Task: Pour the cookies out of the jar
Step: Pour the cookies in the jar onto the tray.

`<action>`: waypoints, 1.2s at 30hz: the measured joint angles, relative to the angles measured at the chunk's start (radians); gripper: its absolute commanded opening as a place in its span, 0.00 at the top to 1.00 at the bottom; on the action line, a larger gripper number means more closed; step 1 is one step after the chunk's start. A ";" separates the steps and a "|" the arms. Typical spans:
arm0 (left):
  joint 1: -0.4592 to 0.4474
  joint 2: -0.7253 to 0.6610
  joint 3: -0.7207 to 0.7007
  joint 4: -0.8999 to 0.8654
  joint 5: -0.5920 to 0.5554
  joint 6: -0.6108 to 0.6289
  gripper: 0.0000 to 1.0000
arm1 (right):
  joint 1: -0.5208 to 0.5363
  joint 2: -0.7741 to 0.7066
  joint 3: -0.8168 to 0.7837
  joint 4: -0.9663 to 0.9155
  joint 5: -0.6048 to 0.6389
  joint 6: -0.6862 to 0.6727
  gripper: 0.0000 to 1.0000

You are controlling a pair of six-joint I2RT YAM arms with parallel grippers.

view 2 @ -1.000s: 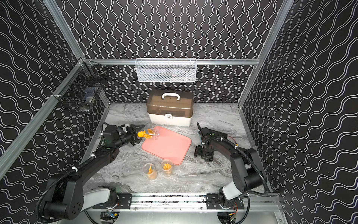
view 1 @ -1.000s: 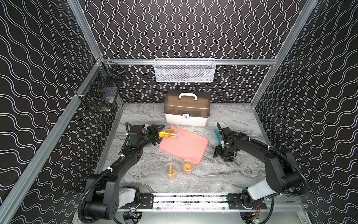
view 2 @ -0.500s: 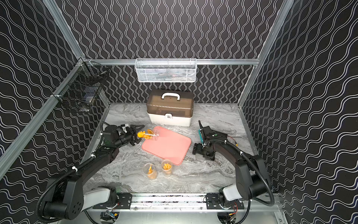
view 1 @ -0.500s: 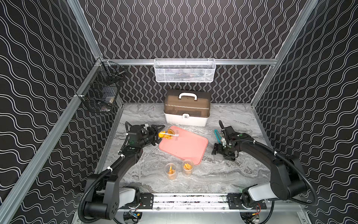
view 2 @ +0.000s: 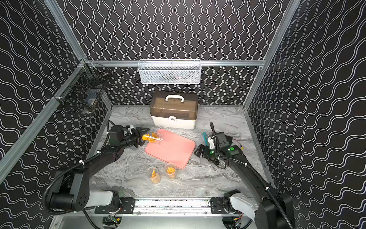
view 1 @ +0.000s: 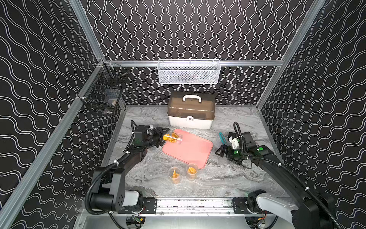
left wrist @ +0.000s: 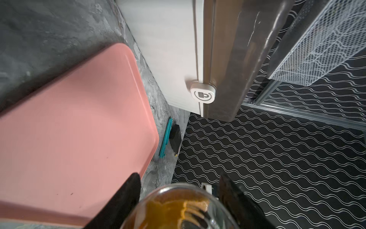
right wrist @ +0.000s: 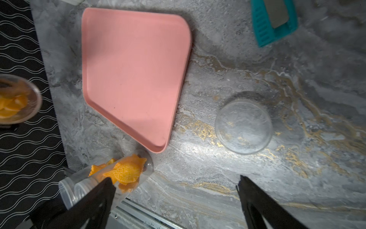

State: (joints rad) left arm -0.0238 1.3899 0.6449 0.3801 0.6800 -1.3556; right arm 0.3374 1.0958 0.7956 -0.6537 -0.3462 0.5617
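My left gripper (view 1: 164,136) (view 2: 143,136) (left wrist: 178,184) is shut on a clear jar (view 1: 173,137) (view 2: 152,138) (left wrist: 178,210), held on its side with the mouth over the far left corner of the pink tray (view 1: 190,150) (view 2: 172,152). The orange cookies (view 1: 171,138) (view 2: 150,138) lie inside the jar. In the right wrist view the jar (right wrist: 17,101) shows blurred at the edge. My right gripper (view 1: 221,151) (view 2: 198,151) (right wrist: 175,183) is open, right of the tray, above a clear round lid (right wrist: 243,126) lying flat on the marble table.
Two more clear jars of orange biscuits (view 1: 174,175) (view 1: 191,171) stand at the tray's front corner. A teal tool (view 1: 222,138) lies behind my right gripper. A white box with a brown lid (view 1: 191,111) stands at the back, with wire baskets on the walls.
My right gripper has opened wide and lifted slightly, leaving the clear lid on the table. The left gripper and jar have stayed in place.
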 measured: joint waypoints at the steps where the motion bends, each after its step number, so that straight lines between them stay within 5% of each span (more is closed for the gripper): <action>1: 0.000 0.023 0.002 0.000 0.001 0.005 0.48 | 0.000 -0.002 0.000 0.004 -0.012 0.002 0.00; 12: 0.000 0.214 0.014 0.063 0.034 0.077 0.48 | 0.000 0.001 -0.018 0.055 -0.083 0.004 0.00; 36: -0.046 0.239 0.148 -0.172 0.000 0.372 0.47 | 0.000 0.008 -0.017 0.071 -0.113 0.003 0.00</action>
State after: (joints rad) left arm -0.0696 1.6287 0.7929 0.2081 0.6796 -0.9840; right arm 0.3378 1.1038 0.7788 -0.5823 -0.4587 0.5648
